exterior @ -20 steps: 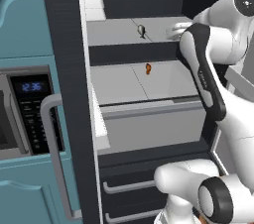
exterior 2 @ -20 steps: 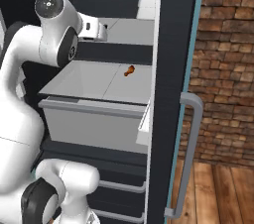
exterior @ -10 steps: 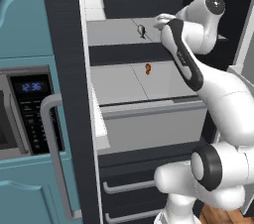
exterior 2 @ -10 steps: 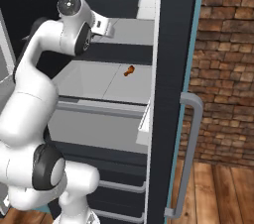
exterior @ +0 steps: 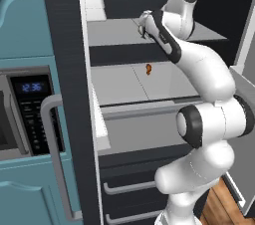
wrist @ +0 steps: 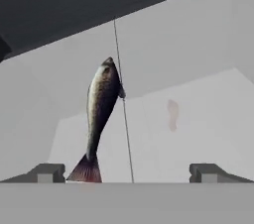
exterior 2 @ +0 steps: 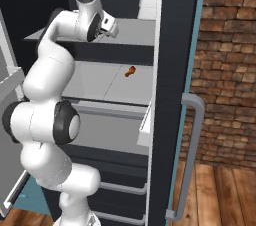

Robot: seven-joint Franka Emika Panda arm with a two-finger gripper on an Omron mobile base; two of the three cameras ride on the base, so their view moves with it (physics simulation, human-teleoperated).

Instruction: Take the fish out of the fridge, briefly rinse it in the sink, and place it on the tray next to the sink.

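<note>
While the fish (wrist: 101, 104) is lying on the fridge's (exterior: 64, 30) upper shelf, at eleven o'clock from the spread-open gripper (wrist: 126, 172), it is looking light, slick, best pinched mid-body.

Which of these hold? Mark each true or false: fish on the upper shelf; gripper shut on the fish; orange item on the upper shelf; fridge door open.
1. The fish lies on the upper shelf of the fridge. True.
2. The gripper is shut on the fish. False: its fingers stand apart, holding nothing.
3. The orange item sits on the upper shelf. False: it is one shelf lower.
4. The fridge door is open. True.
</note>
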